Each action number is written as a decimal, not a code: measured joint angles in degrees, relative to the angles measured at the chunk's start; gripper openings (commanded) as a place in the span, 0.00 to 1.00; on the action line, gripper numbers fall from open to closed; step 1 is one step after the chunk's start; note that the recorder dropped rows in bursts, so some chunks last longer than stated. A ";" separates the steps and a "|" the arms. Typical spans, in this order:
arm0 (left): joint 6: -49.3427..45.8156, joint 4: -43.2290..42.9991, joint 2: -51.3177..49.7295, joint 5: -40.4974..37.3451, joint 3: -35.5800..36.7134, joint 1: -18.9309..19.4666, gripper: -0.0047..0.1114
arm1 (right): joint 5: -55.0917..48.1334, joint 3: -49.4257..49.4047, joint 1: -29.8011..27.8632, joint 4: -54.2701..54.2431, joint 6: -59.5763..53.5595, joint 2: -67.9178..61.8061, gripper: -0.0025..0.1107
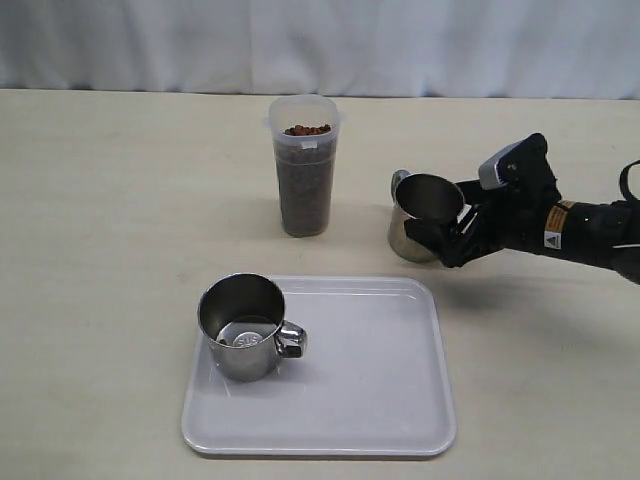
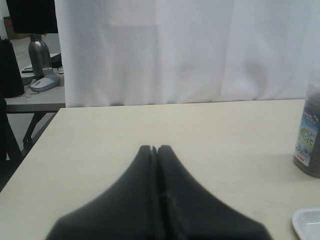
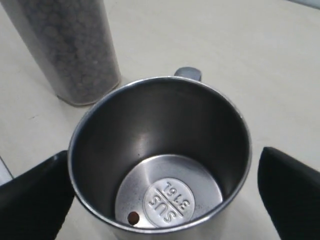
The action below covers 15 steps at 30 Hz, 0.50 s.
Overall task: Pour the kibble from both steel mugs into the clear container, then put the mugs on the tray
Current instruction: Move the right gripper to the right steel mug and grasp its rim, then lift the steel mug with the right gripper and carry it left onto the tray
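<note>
The clear container [image 1: 304, 170] stands at the back of the table, filled almost to the rim with brown kibble [image 1: 306, 131]. One steel mug [image 1: 243, 327] stands upright and empty on the left part of the white tray [image 1: 390, 400]. The other steel mug [image 1: 420, 212] is right of the container, leaning slightly, with my right gripper [image 1: 450, 215] open around it from the right. Inside this mug [image 3: 160, 160] lies a single pellet [image 3: 133, 217] beside the stamped mark, and black fingers [image 3: 287, 190] flank it. My left gripper [image 2: 155, 148] is shut and empty over bare table.
A white curtain [image 1: 320, 40] hangs behind the table. The left wrist view catches the container [image 2: 311, 135] and a tray corner [image 2: 307, 223] at one edge, and a second table with a mouse [image 2: 44, 82] past the table's end.
</note>
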<state>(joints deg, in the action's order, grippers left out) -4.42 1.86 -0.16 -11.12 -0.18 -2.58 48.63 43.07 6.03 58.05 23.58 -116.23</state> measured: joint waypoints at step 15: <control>-0.08 0.00 0.00 0.00 0.00 0.00 0.04 | 3.40 5.47 0.00 0.12 -0.09 -6.85 0.93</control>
<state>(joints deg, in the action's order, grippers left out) -4.50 1.86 -0.16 -11.12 -0.18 -2.58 52.03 48.54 6.03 58.17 23.50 -123.08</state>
